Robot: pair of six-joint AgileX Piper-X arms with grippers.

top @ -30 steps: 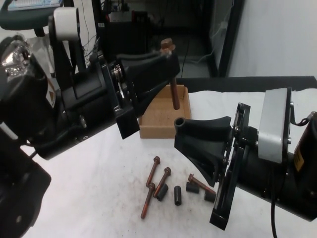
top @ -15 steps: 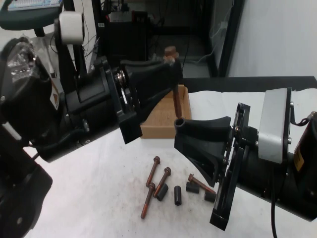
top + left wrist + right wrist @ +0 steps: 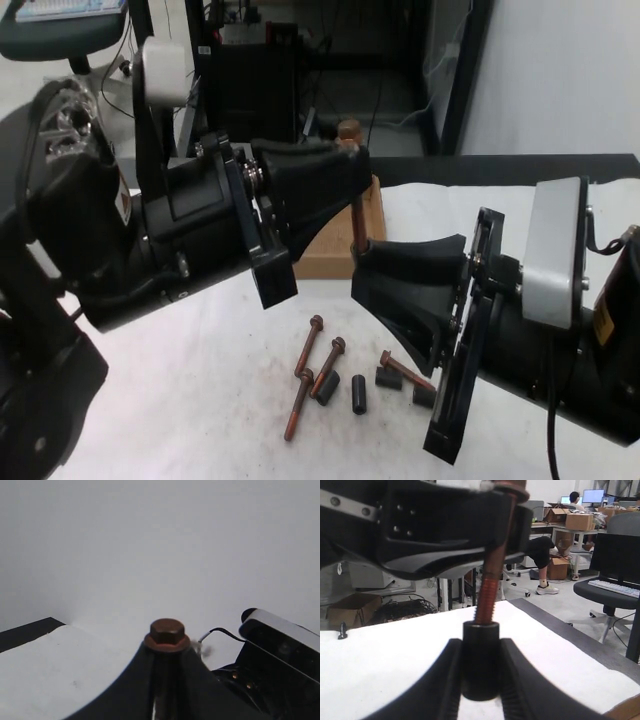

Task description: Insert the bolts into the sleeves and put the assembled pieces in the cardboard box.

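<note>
High view: shows left gripper (image 3: pixel 346 168) clamped on an upright bolt (image 3: pixel 355 212), lower end at the sleeve (image 3: pixel 362 245) pinched in right gripper (image 3: pixel 363 252), near the cardboard box (image 3: pixel 335 258). Also shows loose bolts (image 3: pixel 309 346) and spare sleeves (image 3: pixel 358 393) on the bench (image 3: pixel 200 380).
Left wrist view: shows bolt head (image 3: pixel 167 632) protruding between closed fingers.
Right wrist view: shows threaded end meeting the sleeve's mouth.

White-covered counter (image 3: pixel 200 380) w/ brown cardboard box (image 3: pixel 335 255) at far side, partly hidden, & nearer front four rusty red-brown metal bolts (image 3: pixel 309 345) lying flat among short black sleeves (image 3: pixel 358 394), some touching.
</note>
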